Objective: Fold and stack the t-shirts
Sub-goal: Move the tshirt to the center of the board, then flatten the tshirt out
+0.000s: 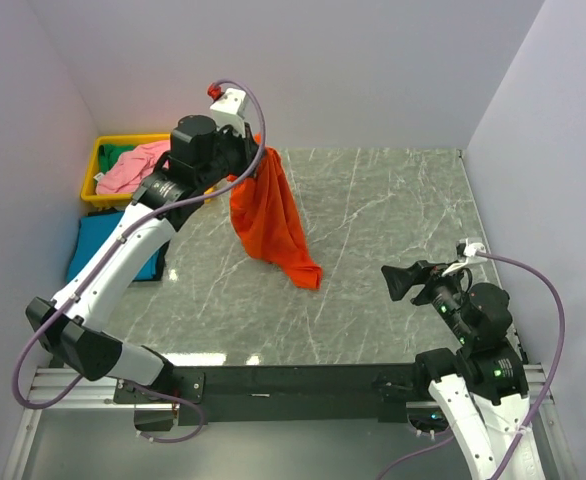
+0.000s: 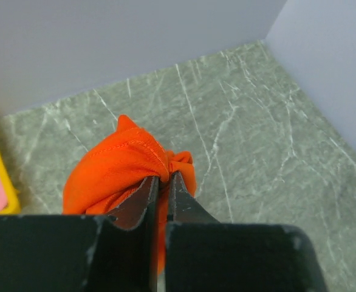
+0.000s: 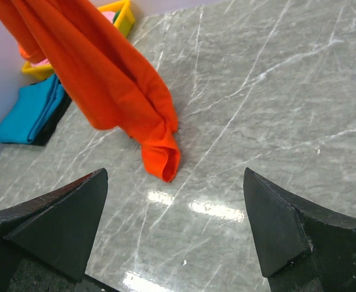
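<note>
Overall, one orange t-shirt (image 1: 268, 215), one tray (image 1: 90, 178).

An orange t-shirt (image 3: 105, 79) hangs with its lower end on the marble table (image 3: 287, 91), beyond wide-apart jaws.

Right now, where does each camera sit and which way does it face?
Top external: above, behind the bases, looking down at the table; both arms show.
Left wrist: on the raised left arm, looking down; shut left jaws pinch the orange t-shirt.
Right wrist: low, near right, facing far-left; open right jaws show.
Shared: the orange t-shirt, in all three.
</note>
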Tool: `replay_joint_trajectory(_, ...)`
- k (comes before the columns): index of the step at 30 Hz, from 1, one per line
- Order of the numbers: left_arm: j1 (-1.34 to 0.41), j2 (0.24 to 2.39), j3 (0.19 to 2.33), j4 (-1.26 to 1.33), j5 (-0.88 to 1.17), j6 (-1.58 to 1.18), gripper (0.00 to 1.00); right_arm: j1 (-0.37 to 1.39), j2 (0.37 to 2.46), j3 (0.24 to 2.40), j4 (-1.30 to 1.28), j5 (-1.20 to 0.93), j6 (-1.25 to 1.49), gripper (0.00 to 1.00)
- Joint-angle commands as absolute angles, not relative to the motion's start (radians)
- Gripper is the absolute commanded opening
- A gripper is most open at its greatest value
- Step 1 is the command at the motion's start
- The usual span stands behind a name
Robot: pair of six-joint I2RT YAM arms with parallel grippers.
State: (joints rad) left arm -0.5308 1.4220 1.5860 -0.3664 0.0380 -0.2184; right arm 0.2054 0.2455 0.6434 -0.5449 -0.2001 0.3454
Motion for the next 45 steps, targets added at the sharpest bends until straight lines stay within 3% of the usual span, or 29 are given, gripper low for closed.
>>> replay_joint_trajectory(1, -0.61, 1.406, 1.696, -0.31, -0.024, -0.129, 0.01, 0.213, 0.238, 0.654, -0.511, -0.222, 0.373, 0.98)
replay_joint_trajectory(4, -0.704, 1.488, 1.75, -0.302, -0.028, -0.094, 0.01, 0.213, 0.221, 0.644, -0.506, -0.215, 0.394, 0.98)
replay_joint_trajectory(6, -0.745, 1.561, 1.77, -0.293, -0.015, -0.086, 0.07, 0.213, 0.212, 0.643, -0.511, -0.209, 0.397, 0.98)
replay_joint_trajectory(7, -0.788, 1.592, 1.778, -0.296, -0.008, -0.066, 0.13, 0.213, 0.212, 0.646, -0.518, -0.203, 0.394, 0.98)
replay_joint_trajectory(8, -0.813, 1.624, 1.801, -0.304, -0.009, -0.055, 0.28, 0.213, 0.212, 0.647, -0.528, -0.187, 0.393, 0.98)
replay_joint_trajectory(13, -0.96, 1.789, 1.848, -0.316, -0.009, -0.037, 0.58, 0.213, 0.219, 0.673, -0.583, -0.161, 0.367, 0.98)
replay_joint_trajectory(14, -0.969, 1.79, 1.833, -0.289, 0.006, -0.067, 0.68, 0.213, 0.222, 0.675, -0.587, -0.16, 0.362, 0.98)
replay_joint_trajectory(17, -0.977, 1.75, 1.757, -0.207, 0.019, -0.149, 0.84, 0.215, 0.225, 0.667, -0.578, -0.179, 0.354, 0.98)
replay_joint_trajectory(20, -0.963, 1.695, 1.712, -0.221, -0.083, -0.176, 0.93, 0.213, 0.262, 0.669, -0.561, -0.248, 0.339, 1.0)
replay_joint_trajectory(25, -0.801, 1.583, 1.585, -0.328, -0.082, -0.338, 0.93, 0.215, 0.389, 0.686, -0.543, -0.328, 0.327, 1.0)
replay_joint_trajectory(29, -0.634, 1.462, 1.33, -0.336, -0.012, -0.408, 0.92, 0.232, 0.564, 0.695, -0.515, -0.368, 0.341, 1.0)
replay_joint_trajectory(34, -0.482, 1.332, 1.119, -0.33, 0.009, -0.422, 0.91, 0.454, 0.791, 0.759, -0.497, -0.102, 0.331, 1.0)
replay_joint_trajectory(37, -0.457, 1.286, 0.979, -0.246, -0.063, -0.41, 0.88, 0.532, 0.958, 0.788, -0.451, -0.028, 0.354, 0.93)
replay_joint_trajectory(45, -0.451, 1.33, 1.022, -0.319, -0.021, -0.408, 0.86, 0.692, 1.385, 0.954, -0.388, 0.162, 0.41, 0.75)
